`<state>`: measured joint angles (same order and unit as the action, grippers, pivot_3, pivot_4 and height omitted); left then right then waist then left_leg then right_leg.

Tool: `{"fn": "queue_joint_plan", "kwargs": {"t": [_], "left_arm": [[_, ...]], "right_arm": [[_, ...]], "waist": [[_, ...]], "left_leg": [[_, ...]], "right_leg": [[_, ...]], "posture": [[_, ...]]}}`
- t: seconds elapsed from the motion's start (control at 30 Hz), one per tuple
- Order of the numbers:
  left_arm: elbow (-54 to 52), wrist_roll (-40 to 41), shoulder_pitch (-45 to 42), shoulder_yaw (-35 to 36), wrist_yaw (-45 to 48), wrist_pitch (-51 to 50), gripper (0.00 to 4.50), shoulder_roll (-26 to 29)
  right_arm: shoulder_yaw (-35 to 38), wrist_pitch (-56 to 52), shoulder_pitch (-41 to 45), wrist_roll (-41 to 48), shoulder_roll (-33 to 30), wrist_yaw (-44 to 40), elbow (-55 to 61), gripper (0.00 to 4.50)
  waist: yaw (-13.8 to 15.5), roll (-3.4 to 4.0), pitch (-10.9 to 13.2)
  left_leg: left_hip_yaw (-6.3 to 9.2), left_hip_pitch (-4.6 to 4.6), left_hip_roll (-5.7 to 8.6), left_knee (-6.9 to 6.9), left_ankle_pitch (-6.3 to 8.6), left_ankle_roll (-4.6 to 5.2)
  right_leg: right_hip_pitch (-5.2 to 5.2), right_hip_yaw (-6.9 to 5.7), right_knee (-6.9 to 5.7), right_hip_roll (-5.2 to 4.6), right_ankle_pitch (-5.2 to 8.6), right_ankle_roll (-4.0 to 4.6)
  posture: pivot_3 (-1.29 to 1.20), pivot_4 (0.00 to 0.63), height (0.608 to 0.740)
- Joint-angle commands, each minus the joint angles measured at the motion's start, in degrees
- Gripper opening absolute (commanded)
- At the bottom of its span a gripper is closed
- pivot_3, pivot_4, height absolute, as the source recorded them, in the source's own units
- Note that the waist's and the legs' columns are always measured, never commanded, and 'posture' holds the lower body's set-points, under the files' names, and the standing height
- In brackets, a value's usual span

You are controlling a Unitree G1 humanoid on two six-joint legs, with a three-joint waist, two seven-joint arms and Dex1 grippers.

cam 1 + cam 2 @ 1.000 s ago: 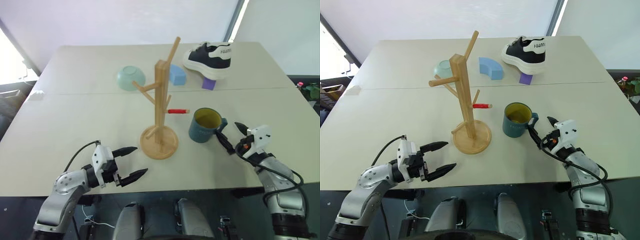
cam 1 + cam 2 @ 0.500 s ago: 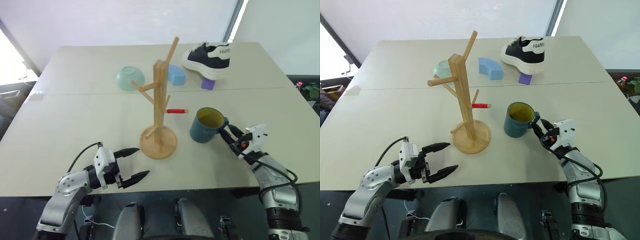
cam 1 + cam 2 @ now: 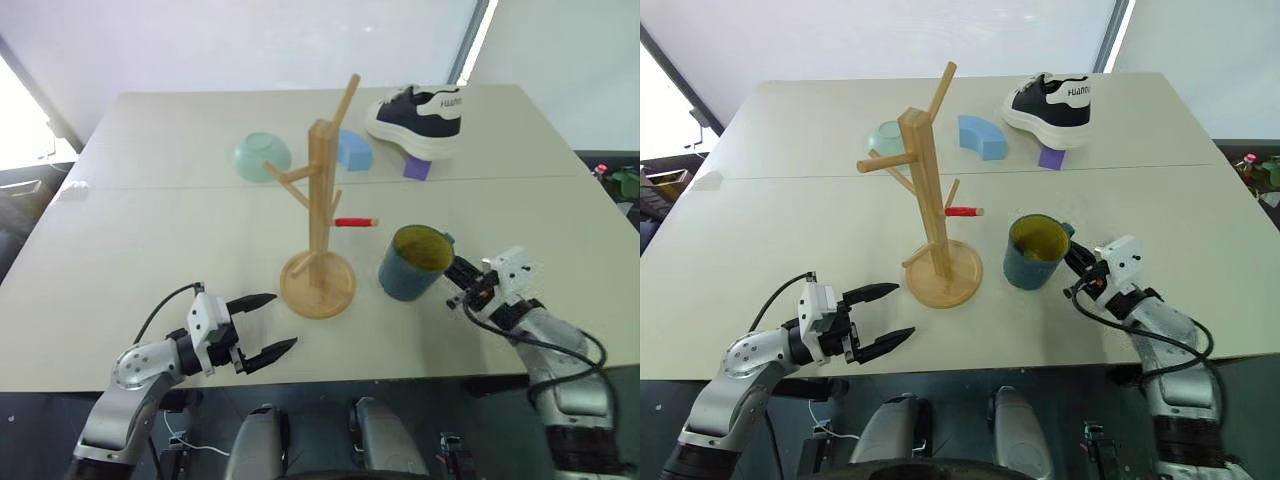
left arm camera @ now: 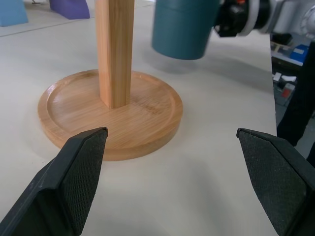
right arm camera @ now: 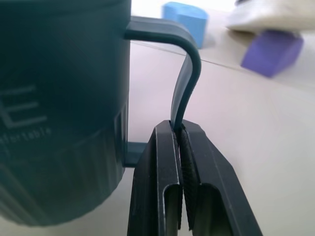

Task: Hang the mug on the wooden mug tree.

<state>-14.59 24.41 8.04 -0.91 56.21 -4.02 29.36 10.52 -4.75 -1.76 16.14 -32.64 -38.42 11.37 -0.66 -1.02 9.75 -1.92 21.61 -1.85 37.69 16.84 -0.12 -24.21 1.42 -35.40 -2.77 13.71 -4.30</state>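
Between the right gripper's closed jaws sits the loop handle of the mug, lifted and tilted just right of the wooden mug tree. Pegs lie left of the mug. Left gripper open, before the tree's base.

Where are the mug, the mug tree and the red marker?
mug [image 3: 409, 273], left eye view, outer wall.
mug tree [image 3: 322, 195], left eye view, middle of post.
red marker [image 3: 355, 222], left eye view, middle of barrel.
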Motion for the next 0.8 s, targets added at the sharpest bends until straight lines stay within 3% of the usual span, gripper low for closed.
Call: {"fn": "queue_joint_plan", "kwargs": {"t": [0.03,0.3,0.53,0.8], "left_arm": [[-0.5,0.5,-1.0,1.0,0.1,0.8,4.50,0.5],[-0.2,2.5,-4.3,1.0,0.2,-1.3,4.50,-0.1],[-1.8,5.3,-6.2,2.0,-0.4,-4.0,4.50,0.1],[-8.0,14.9,-9.0,5.9,0.9,-12.3,4.50,4.2]], "right_arm": [[0.6,-1.8,0.2,-0.7,-6.5,-3.4,12.1,0.01],[-0.4,-11.7,7.0,1.7,-14.9,-4.9,26.2,0.01],[-2.7,-14.3,11.7,1.9,-14.4,-4.9,27.0,0.01],[-4.7,-14.2,15.0,1.5,-14.0,-5.5,26.8,0.01]], "waist": [[-0.1,0.00,0.0],[0.1,-0.09,0.0],[0.0,-0.11,0.0],[0.0,-0.12,0.0]], "left_leg": [[0.01,0.00,0.00,0.01,0.00,0.00],[0.11,-0.06,-0.04,0.17,0.00,0.00],[0.12,0.08,-0.01,0.21,0.00,0.00],[0.16,0.09,-0.01,0.22,0.00,0.00]], "right_leg": [[0.01,-0.01,0.00,0.01,0.00,0.00],[0.08,-0.06,-0.09,0.18,0.00,0.01],[0.08,-0.06,0.00,0.04,0.00,0.02],[0.06,-0.09,-0.04,0.09,0.00,0.02]], "posture": [[0.00,0.150,0.740],[0.00,0.150,0.740],[0.00,0.150,0.740],[0.00,0.150,0.740]]}}
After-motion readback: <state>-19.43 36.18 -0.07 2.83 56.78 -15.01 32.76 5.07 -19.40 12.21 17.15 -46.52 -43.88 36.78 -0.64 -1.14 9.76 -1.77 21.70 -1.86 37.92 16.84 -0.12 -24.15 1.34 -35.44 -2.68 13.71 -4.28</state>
